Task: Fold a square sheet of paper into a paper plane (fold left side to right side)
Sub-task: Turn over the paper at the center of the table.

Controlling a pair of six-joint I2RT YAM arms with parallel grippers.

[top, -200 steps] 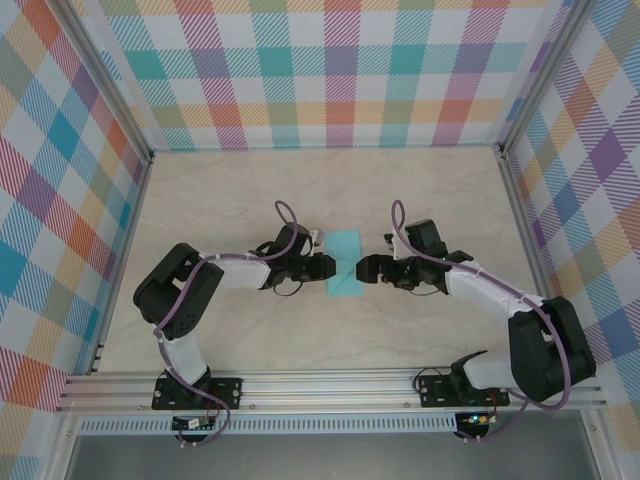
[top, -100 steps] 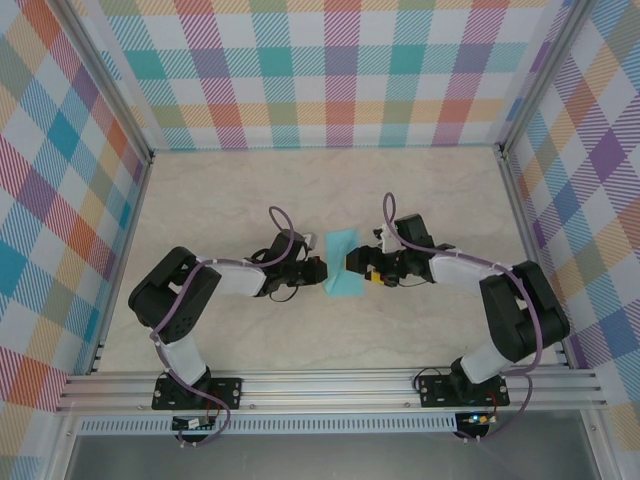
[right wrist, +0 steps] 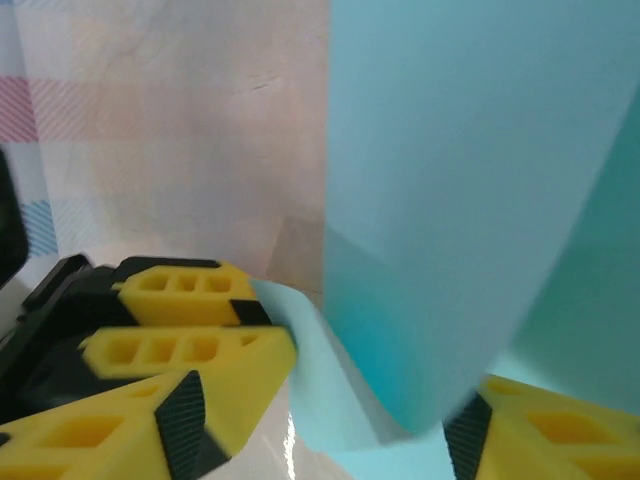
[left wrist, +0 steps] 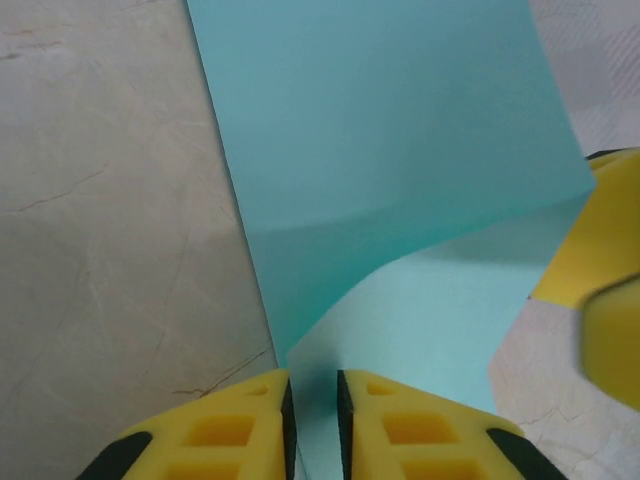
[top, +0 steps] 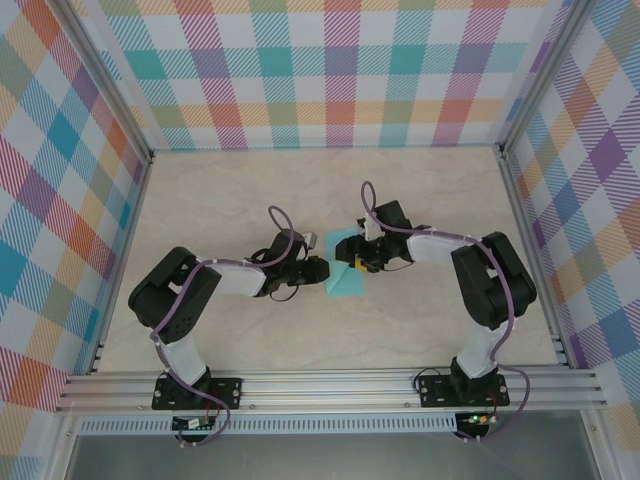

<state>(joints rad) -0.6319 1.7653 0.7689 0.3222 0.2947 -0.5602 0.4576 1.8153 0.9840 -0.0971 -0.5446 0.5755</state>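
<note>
My left end effector (left wrist: 314, 400) has its fingers set to a narrow slit, and the near edge of the square sheet of paper (left wrist: 400, 150) lies in that slit, though I cannot tell whether they actually pinch it. The sheet spreads out ahead of those fingers on the bench (left wrist: 100, 200), with its right part curled up off the surface. My right end effector (right wrist: 330, 440) has its fingers well apart on either side of that raised flap, facing my left one just across the sheet.
</note>
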